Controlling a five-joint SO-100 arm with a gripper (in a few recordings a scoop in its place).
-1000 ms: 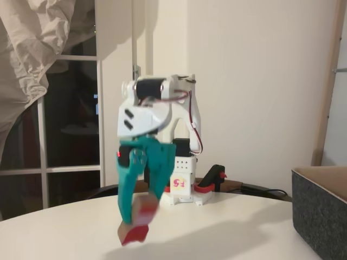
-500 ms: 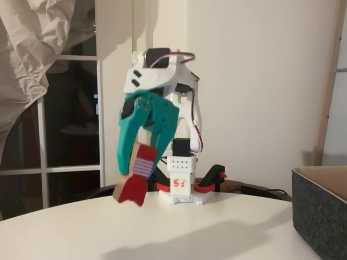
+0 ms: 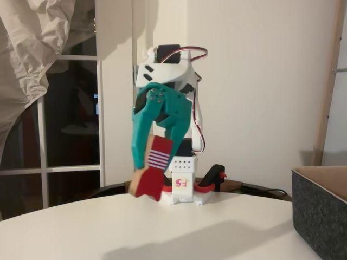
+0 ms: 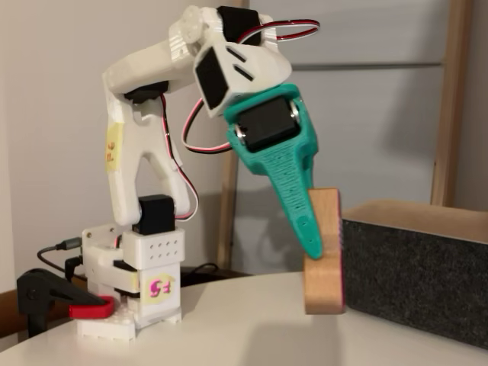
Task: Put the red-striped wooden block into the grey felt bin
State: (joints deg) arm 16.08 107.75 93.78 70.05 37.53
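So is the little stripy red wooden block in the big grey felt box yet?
Not yet. The red-striped wooden block hangs in the teal gripper, above the white table, outside the grey felt bin.

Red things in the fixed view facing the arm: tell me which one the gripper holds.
The red-striped wooden block, clamped in the teal gripper above the table. The red clamp parts sit low at the arm's base.
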